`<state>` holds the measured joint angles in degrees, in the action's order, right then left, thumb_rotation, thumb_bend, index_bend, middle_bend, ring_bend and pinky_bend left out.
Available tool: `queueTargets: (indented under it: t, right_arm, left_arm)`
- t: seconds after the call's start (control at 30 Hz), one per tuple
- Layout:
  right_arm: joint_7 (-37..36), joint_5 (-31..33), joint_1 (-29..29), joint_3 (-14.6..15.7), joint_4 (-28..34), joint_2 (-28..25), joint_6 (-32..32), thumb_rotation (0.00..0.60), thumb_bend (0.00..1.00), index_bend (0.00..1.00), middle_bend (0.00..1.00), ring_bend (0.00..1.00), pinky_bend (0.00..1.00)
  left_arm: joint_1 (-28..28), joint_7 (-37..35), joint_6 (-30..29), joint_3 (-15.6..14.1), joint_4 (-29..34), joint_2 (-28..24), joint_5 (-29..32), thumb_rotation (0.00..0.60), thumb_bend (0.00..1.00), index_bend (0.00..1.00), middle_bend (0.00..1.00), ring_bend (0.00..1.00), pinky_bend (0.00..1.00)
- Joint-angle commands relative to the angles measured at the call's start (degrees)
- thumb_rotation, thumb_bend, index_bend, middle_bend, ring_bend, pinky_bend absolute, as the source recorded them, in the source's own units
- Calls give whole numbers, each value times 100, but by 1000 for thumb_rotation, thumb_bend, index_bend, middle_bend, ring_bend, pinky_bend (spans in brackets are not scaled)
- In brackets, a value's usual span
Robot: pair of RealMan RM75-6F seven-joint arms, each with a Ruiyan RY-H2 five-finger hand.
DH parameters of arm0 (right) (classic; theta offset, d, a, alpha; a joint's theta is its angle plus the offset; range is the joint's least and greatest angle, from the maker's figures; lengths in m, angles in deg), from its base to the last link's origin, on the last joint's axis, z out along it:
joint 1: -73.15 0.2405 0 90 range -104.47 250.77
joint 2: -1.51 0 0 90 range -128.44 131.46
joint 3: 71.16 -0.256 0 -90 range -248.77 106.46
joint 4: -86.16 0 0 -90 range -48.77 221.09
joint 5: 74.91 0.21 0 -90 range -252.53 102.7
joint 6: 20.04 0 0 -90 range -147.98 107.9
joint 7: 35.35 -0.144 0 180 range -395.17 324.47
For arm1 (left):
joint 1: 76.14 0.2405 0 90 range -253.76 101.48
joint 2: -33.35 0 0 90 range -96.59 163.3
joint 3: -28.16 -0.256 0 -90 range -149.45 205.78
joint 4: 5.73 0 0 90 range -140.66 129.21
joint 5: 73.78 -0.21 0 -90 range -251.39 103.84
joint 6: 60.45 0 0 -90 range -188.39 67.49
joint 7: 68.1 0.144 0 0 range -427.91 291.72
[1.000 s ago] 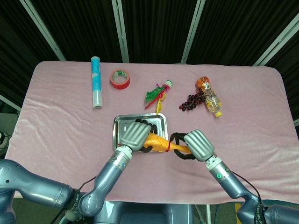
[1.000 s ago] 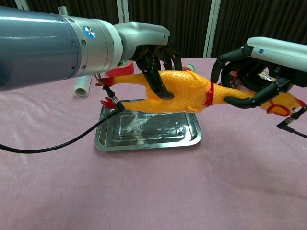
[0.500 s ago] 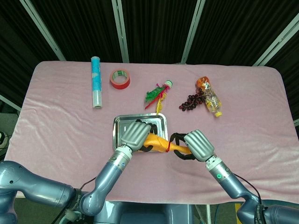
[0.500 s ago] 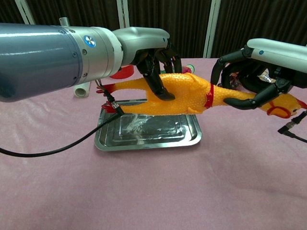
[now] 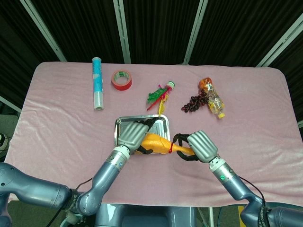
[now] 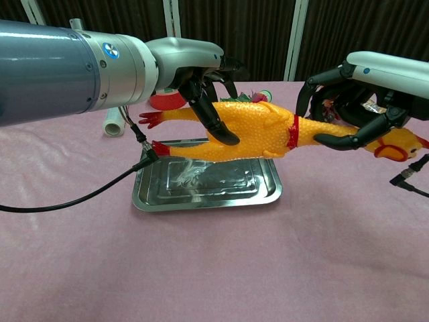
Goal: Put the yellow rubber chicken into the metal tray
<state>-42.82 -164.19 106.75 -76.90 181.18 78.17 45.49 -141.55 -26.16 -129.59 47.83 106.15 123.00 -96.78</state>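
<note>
Gripping one rubber chicken [image 6: 251, 131] above one metal tray [image 6: 268, 191]: left hand [image 6: 201, 84], right hand [image 6: 355, 107].

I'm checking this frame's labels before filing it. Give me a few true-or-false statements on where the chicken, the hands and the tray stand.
1. The yellow rubber chicken lies flat in the metal tray. False: it is held above it.
2. The left hand grips the chicken's body. True.
3. The right hand is away from the chicken. False: it holds the head end.
4. The red tape roll lies outside the tray. True.
</note>
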Motion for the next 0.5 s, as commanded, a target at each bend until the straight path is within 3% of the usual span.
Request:
queueTargets:
  t: [0.03,0.23,0.37,0.5]
  right_arm:
    - [4,0,2,3,4,1,-3,600,889,1000,785,780,882]
    - [29,-24,14,16,26,18,-13,600,889,1000,785,780,882]
    - [35,-25,19,16,37,25,-12,600,888,1000,785,781,882]
    - [29,-37,11,19,51,13,8,600,888,1000,786,781,882]
  left_arm:
    - [-1,-30,22,-7,-15,-5,3,600,142,120,164,223,279]
    - [-19,-148,178,-6,-33,8,9,600,299,261,213,224,279]
    - [-27,-255,277,-6,-52,33,-49,600,449,393,293,256,280]
    - [-45,-276,267,-39,-88,55,-122,600,564,544,433,350,307]
